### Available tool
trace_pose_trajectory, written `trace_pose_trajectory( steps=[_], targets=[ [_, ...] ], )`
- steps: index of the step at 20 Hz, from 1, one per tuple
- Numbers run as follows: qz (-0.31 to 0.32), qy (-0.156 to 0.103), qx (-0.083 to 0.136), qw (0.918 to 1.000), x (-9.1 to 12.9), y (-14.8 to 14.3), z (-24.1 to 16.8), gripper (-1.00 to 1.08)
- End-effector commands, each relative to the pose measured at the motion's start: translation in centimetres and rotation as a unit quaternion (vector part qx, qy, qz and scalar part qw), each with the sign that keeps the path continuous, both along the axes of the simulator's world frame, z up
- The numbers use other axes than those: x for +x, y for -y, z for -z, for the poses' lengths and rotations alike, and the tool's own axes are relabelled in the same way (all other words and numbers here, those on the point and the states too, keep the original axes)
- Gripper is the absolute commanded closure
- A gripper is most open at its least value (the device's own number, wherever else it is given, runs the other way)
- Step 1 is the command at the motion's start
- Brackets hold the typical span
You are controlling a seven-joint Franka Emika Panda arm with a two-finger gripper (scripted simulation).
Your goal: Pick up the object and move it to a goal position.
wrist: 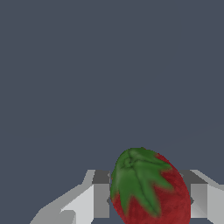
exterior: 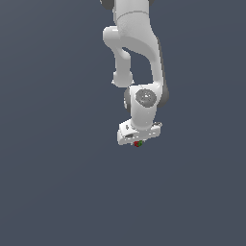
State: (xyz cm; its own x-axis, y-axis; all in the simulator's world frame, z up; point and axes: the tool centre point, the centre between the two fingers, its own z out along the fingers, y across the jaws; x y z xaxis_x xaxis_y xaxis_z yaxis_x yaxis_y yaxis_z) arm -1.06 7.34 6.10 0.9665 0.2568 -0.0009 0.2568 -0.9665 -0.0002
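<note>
Carry step in hand, by the look of it: gripper (wrist: 148, 199) clenched on the strawberry (wrist: 148, 190), one finger (wrist: 101, 197) pressed to each flank of the fruit, the pair of them close against its red skin in the wrist view. Nothing but flat grey ground behind, with no contact visible there, so probably lifted clear, though height impossible to judge.

Next move, judged from this: transport toward the goal position while keeping the squeeze steady. No goal marker visible in either view, so direction unknown. Small, rounded load; likely prone to slipping or rolling if the grip eases.

Strawberry itself: plump, roundish, deep red with darker mottling, capped by a green leafy calyx spreading in pointed lobes over the side turned toward the wrist camera.

Farther out, in the exterior view: strawberry (exterior: 138, 143) only a tiny red-and-green speck tucked just under the white gripper (exterior: 139, 141), near the scene's middle, far smaller than the hand. Arm (exterior: 137, 53) rising beyond it toward the far edge.
</note>
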Motion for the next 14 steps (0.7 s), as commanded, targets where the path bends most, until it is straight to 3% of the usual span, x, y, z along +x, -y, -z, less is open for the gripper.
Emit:
trace_pose_trajectory(
  steps=[1,14],
  targets=[
    [0.000,0.001,0.000,1.0000,0.8,-0.5,-1.7,1.08],
    [0.000,0.000,0.000,1.0000,6.1,-4.1,-12.5,1.08]
  ],
)
